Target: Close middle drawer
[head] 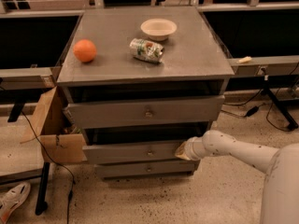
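A grey three-drawer cabinet stands in the middle of the camera view. Its middle drawer (135,151) is pulled out a little, with a small round knob at the centre of its flat front. My white arm reaches in from the lower right, and the gripper (182,151) rests against the right end of that drawer's front. The top drawer (145,111) above it also stands out from the cabinet, with a dark gap over it. The lowest drawer (147,168) sits further back.
On the cabinet top (196,55) lie an orange (85,51), a crushed can (146,50) and a white bowl (159,29). An open cardboard box (51,129) leans against the cabinet's left side. Cables and a shoe (13,199) are on the floor.
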You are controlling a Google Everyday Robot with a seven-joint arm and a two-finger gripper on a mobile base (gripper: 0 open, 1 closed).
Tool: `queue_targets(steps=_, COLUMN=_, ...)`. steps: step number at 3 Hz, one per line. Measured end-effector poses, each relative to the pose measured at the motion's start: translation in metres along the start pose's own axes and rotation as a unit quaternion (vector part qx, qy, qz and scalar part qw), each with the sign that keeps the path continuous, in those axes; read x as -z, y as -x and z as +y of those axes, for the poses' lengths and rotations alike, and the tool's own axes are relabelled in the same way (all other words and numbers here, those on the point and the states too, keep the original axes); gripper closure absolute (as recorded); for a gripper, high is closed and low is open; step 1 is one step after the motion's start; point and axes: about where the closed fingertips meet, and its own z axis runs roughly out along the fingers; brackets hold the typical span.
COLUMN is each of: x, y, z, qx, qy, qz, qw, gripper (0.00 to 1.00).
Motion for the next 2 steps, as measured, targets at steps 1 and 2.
queue_targets(steps=1, x=0.0014, y=0.0005, z=-0.0038, qx=0.006, qy=0.003, qz=0.001, qw=1.0, gripper=1.0)
queue_targets(steps=2, x=-0.0058, y=0.0005, z=-0.0031, qx=0.025, qy=0.016, qz=0.006, qw=0.9995, gripper=1.0)
